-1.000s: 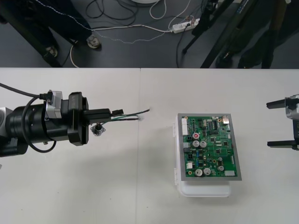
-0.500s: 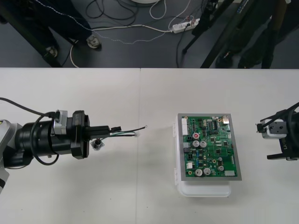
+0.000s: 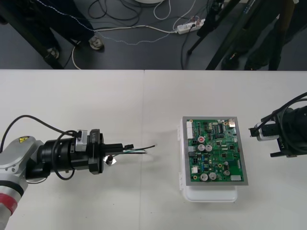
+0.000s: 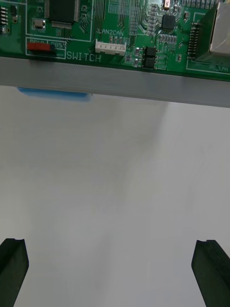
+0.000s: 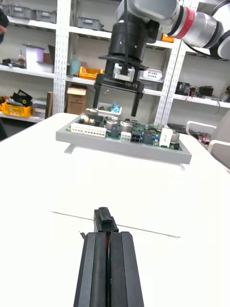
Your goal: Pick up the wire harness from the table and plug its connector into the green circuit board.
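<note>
My left gripper (image 3: 118,148) hovers over the table left of the green circuit board (image 3: 217,150) and is shut on the wire harness (image 3: 139,150). The thin wires stick out of it toward the board, and the metal socket (image 3: 111,161) hangs just under the fingers. In the left wrist view the shut fingers (image 5: 96,268) clamp the black plug (image 5: 105,220), with the board (image 5: 123,134) and the right gripper (image 5: 119,91) ahead. My right gripper (image 3: 261,142) stands open just right of the board. Its fingers (image 4: 13,268) are far apart, pointing down at the table beside the board.
The board rests on a white base (image 3: 211,194) right of the table's middle. A seam (image 3: 143,105) runs down the table between my left gripper and the board. Bare table lies between the harness tip and the board.
My left arm has carried the harness toward the table's front and slightly toward the board. My right gripper has moved in from the table's right edge toward the board.
</note>
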Available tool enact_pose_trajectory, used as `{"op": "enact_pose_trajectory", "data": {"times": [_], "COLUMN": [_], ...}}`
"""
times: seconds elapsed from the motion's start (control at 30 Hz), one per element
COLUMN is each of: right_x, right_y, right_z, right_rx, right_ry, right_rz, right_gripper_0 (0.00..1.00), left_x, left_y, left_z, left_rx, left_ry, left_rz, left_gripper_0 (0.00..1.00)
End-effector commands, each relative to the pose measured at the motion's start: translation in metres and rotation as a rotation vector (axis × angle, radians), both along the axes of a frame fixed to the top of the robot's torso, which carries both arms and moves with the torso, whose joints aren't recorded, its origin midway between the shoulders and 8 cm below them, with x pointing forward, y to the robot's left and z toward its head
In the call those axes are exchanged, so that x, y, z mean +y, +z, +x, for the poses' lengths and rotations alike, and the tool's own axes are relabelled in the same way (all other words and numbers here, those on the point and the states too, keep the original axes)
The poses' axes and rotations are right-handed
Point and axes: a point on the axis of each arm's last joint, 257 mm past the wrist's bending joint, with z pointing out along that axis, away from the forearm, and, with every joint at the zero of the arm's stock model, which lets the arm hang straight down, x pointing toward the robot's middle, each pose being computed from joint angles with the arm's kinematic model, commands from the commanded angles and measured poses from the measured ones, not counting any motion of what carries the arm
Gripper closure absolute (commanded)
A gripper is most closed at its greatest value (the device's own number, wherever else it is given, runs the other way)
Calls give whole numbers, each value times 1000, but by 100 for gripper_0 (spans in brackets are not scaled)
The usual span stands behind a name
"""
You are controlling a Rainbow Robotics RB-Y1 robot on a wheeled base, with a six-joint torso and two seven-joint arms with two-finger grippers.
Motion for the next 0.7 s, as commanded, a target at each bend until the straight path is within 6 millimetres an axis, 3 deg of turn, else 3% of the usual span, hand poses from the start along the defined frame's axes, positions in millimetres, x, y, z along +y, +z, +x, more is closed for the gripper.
{"op": "enact_pose_trajectory", "data": {"times": [0.03, 0.5, 0.7], "right_x": [17, 65, 67], "right_y": [6, 3, -1], "right_z": [5, -20, -27], "right_rx": [-16, 7, 7], "right_ry": [36, -47, -47], "right_rz": [-5, 81, 72], "right_gripper_0": [0, 0, 0], "left_x": [-35, -65, -74], "left_y": [10, 11, 17], "left_z": [-11, -20, -23], "left_rx": [-111, -131, -122], "left_ry": [-121, -234, -263], "left_rz": [-27, 2, -12], "left_gripper_0": [100, 100, 100]}}
